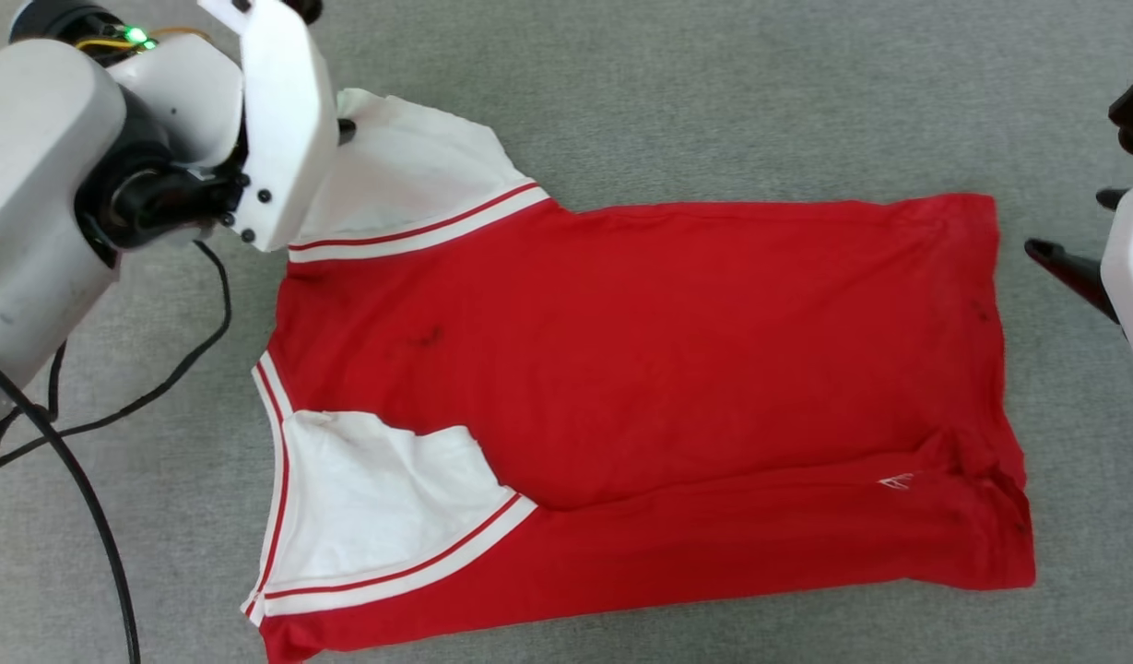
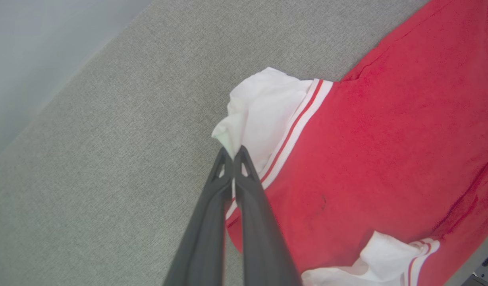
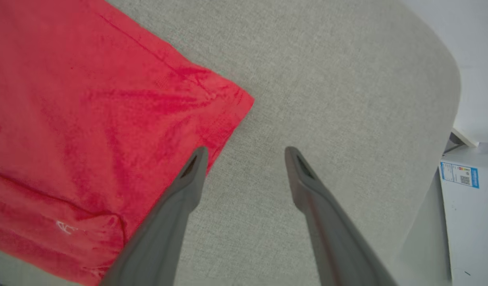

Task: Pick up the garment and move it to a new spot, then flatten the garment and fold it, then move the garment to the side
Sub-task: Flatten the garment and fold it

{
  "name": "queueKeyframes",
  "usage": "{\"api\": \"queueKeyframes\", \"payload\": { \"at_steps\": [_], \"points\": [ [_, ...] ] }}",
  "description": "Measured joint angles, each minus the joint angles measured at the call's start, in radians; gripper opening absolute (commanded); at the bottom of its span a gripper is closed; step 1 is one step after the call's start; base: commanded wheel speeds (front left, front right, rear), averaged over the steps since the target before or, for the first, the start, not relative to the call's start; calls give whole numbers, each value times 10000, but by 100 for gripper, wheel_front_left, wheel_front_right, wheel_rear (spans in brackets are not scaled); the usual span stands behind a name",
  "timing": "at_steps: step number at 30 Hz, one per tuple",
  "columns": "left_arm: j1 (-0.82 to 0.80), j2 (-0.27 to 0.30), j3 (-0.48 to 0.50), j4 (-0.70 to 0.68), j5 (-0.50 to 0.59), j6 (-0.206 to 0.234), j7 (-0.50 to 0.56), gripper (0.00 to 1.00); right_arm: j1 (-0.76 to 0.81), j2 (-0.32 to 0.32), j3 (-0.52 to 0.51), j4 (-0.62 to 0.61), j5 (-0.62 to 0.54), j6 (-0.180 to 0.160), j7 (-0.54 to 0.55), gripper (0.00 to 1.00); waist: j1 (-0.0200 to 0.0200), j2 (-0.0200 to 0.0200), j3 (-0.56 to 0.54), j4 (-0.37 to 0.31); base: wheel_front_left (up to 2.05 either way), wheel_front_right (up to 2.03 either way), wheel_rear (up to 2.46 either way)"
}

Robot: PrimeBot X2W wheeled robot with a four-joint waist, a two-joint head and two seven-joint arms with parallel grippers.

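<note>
- L forearm (image 1: 41, 166): pale housing in the head view's upper-left corner. Its wrist cover (image 1: 285, 120) overlaps the edge of the shirt's far sleeve.
- Cable (image 1: 151, 387): black, loops down from the L arm over the grey fabric surface (image 1: 714, 83), just left of the shirt.
- L gripper (image 2: 232, 153): fingers pressed together, no gap. A pinch of white sleeve fabric is clamped at the tips, w/ a small peak of cloth standing above them (L wrist view).
- Far sleeve (image 1: 418, 166): white; outer edge lifted and bunched toward the L gripper, remainder lying on the surface.
- Striped trim (image 1: 418, 235): red-and-white band at the seam between sleeve & body.
- Near sleeve (image 1: 372, 498): white, turned inward on top of the red body, lying flat, w/ the same trim along its edges.
- T-shirt (image 1: 677, 350): red, spread approx. flat at the centre of the surface. Sleeve end is to the robot's left, hem end to its right. The near long edge is folded over, w/ a crease along that side.
- White mark (image 1: 896, 480): small, on the folded strip near the hem.
- Hem (image 1: 995, 304): runs across the right end, wrinkled at the near corner.
- R gripper (image 3: 245, 153): fingers spread wide, nothing between them, over bare surface just right of the hem's far corner. One fingertip overlaps the shirt edge in the R wrist view; contact cannot be determined.
- White unit (image 3: 470, 222) w/ blue-bordered label (image 3: 460, 174): beyond the surface's rounded edge.
</note>
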Motion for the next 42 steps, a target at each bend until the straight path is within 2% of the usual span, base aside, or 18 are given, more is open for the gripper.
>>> {"api": "queueKeyframes", "payload": {
  "at_steps": [5,9,15,22,23,24,30,37,42],
  "points": [
    [-265,-12,-205,-470,2,0,-228,0,-734,140,178,955,838,0,1256,100,0,0,220,289,0,0,0],
    [-490,-73,-311,-731,-29,-2,-500,0,-1079,715,-6,1933,1122,0,1760,100,0,1,494,505,0,0,0],
    [-832,-50,-487,-934,-71,0,-614,0,-1235,1388,-54,3012,867,0,1636,100,0,0,915,744,0,0,0],
    [-952,92,-709,-1026,-90,-2,-740,0,-1220,1534,178,3452,803,0,1214,100,-1,0,1101,849,0,0,0],
    [-953,107,-729,-1022,-107,-2,-765,0,-1222,1530,238,3459,838,0,1191,40,-1,0,1087,835,0,0,0],
    [-953,128,-746,-1009,-140,-2,-784,0,-1222,1522,299,3465,840,-2,1103,0,-1,0,1065,819,0,0,0],
    [-709,309,-840,-897,-326,-2,-1124,0,-1161,1509,817,3471,1003,0,293,0,0,0,691,684,0,0,0],
    [-72,612,-905,-1273,-430,-2,-1685,0,-711,945,1290,3112,1384,0,-767,0,0,1,-179,627,0,0,0],
    [566,1085,-945,-1739,-420,-2,-2165,0,-146,502,1611,2675,1578,0,-1569,0,-1,0,-820,661,0,0,0]
  ]
}}
